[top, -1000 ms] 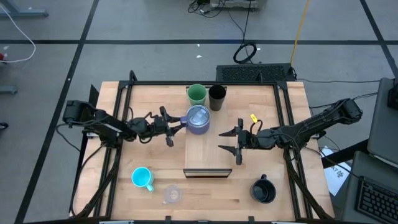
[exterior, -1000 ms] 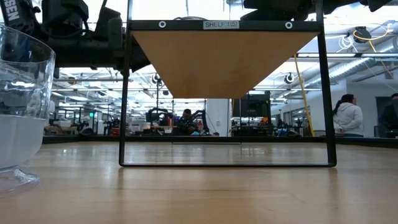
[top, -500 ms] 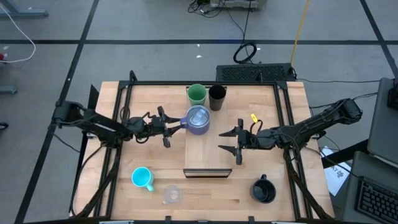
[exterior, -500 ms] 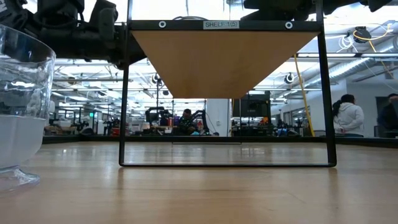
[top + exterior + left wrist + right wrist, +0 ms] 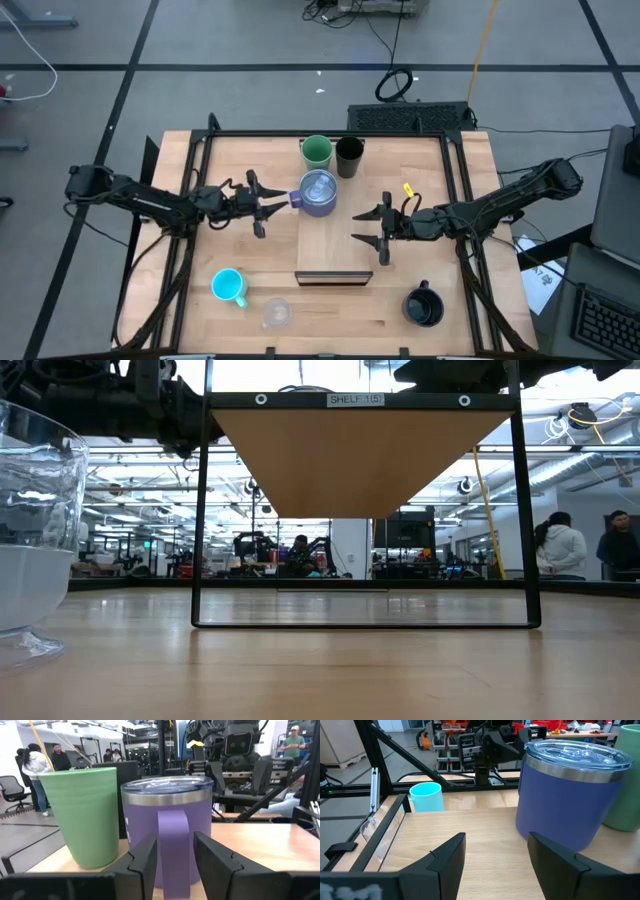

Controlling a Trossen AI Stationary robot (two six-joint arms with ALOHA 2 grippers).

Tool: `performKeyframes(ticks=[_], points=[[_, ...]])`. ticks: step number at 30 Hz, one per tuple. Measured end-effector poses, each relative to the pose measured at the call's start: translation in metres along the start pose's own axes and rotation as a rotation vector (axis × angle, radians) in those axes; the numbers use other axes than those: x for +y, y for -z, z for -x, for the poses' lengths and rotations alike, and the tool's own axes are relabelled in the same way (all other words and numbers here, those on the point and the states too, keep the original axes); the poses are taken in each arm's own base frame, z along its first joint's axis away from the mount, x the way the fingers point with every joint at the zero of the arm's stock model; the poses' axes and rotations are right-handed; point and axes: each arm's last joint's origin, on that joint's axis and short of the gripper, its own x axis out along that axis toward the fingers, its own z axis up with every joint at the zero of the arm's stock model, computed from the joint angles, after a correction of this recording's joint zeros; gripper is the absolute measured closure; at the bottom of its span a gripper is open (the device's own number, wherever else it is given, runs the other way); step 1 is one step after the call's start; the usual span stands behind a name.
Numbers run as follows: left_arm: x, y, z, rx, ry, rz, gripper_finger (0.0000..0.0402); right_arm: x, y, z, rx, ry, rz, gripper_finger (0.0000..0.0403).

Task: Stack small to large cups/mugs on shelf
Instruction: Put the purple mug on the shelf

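The lavender-grey mug (image 5: 318, 192) with a clear lid stands on the far half of the light-wood shelf (image 5: 335, 255), its handle (image 5: 173, 845) turned toward the table's left. Behind it on the shelf stand the green cup (image 5: 317, 151) and the slim black tumbler (image 5: 349, 156). My left gripper (image 5: 272, 206) hovers level just left of the handle, open, its fingers (image 5: 146, 860) short of the handle and apart from it. Over the shelf's right side my right gripper (image 5: 357, 226) hangs open with nothing in it, facing the mug (image 5: 565, 795).
On the tabletop near the front edge stand the cyan mug (image 5: 229, 286), the small clear glass (image 5: 276, 313) and the wide black mug (image 5: 424, 306). A black frame (image 5: 200, 160) rings the table. People stand in the room beyond.
My left gripper has drawn back from the mug's handle toward the table's left edge and risen a little, with its fingers no wider or narrower. The lavender-grey mug has stayed where it was on the shelf.
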Motion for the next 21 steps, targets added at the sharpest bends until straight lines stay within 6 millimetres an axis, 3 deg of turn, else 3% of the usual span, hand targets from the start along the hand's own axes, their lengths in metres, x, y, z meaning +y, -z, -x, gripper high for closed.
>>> performKeyframes(ticks=[21], points=[[-0.018, -0.019, 0.032, 0.047, 0.113, 0.006, 0.0272, 0.0, 0.001, 0.0, 0.013, 0.002, -0.112, 0.0197]])
